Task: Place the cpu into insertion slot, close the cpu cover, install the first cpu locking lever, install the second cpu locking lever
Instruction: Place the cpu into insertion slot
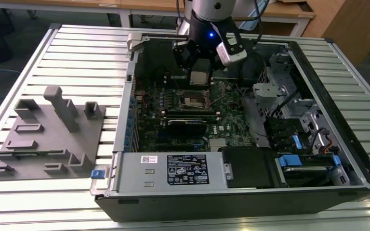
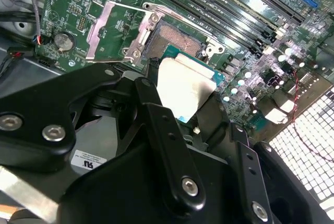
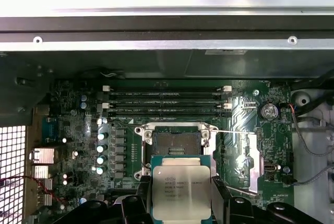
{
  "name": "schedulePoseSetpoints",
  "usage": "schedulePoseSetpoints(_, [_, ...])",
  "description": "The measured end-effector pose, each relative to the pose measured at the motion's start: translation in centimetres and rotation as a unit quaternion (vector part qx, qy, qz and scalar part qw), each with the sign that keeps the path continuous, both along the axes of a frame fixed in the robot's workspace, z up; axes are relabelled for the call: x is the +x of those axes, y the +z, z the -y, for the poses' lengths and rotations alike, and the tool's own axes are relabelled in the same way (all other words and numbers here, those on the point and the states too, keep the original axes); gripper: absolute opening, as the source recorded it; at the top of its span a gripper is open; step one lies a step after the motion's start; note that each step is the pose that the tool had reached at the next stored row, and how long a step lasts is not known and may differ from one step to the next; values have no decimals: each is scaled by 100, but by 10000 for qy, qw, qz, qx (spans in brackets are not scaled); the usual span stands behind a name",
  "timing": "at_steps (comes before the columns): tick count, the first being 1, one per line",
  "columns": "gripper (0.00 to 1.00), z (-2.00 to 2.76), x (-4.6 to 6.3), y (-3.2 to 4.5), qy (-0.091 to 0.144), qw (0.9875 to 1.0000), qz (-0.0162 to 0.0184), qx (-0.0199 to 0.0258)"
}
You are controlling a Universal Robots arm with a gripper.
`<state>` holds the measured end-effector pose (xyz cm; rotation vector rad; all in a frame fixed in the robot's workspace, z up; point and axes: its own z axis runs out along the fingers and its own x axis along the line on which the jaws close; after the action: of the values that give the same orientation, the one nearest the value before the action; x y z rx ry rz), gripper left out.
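Presently step 1: cpu (image 3: pixel 180 190) is pinched by gripper (image 3: pixel 179 207) above insertion slot (image 3: pixel 176 143); square alignment w/ slot is req'd.

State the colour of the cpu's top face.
The cpu top is silver-grey metal with a green rim, best in the first wrist view.

**Clear drop to the insertion slot, crowded all round**

You have open air between the cpu (image 3: pixel 180 190), clamped in the gripper (image 1: pixel 200 76), and the insertion slot (image 3: pixel 176 143) near it; nothing lies across its dark centre. The cpu cover (image 2: pixel 112 31) stands swung open beside the slot, off the opening, and a thin locking lever (image 3: pixel 240 131) juts out over it. Memory slots (image 3: pixel 167 101) line one side. The drive cage (image 1: pixel 281 96) crowds the exterior view's right, and the power supply box (image 1: pixel 172 169) blocks the near edge.
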<state>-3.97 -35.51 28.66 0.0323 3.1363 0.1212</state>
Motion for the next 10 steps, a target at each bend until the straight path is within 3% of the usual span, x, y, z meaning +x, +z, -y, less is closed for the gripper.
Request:
schedulePoseSetpoints(5, [54, 0, 0, -21, -360, 9994, 0, 1])
schedulePoseSetpoints(10, [54, 0, 0, -47, -816, 9967, 0, 1])
